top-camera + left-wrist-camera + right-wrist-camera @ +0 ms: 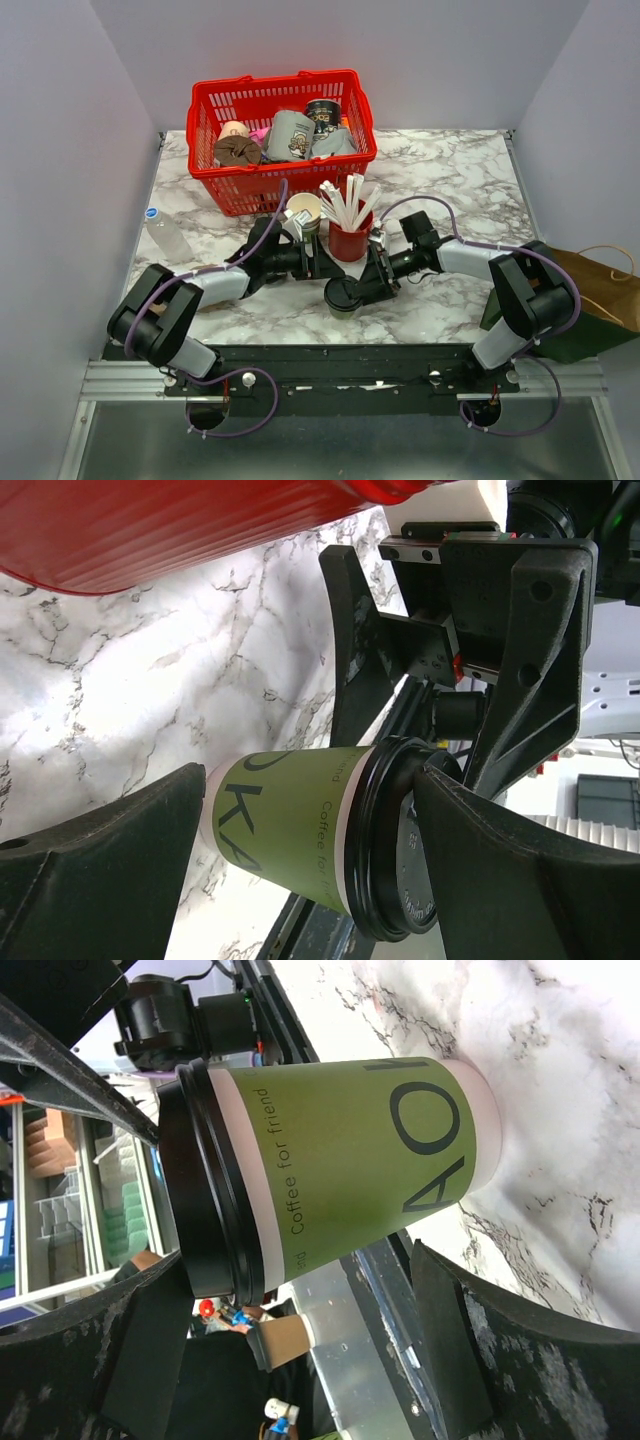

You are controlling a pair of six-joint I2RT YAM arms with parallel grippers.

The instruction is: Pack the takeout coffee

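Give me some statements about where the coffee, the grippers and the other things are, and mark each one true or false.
1. The takeout coffee stands upright on the marble table with its black lid on. True.
2. The takeout coffee is already inside the red basket. False: it stands on the table, nearer the arms than the red cup of white sticks.
3. The left gripper and the right gripper are both open. True.
4. The plastic bottle is at the table's right edge. False: it is at the left edge.
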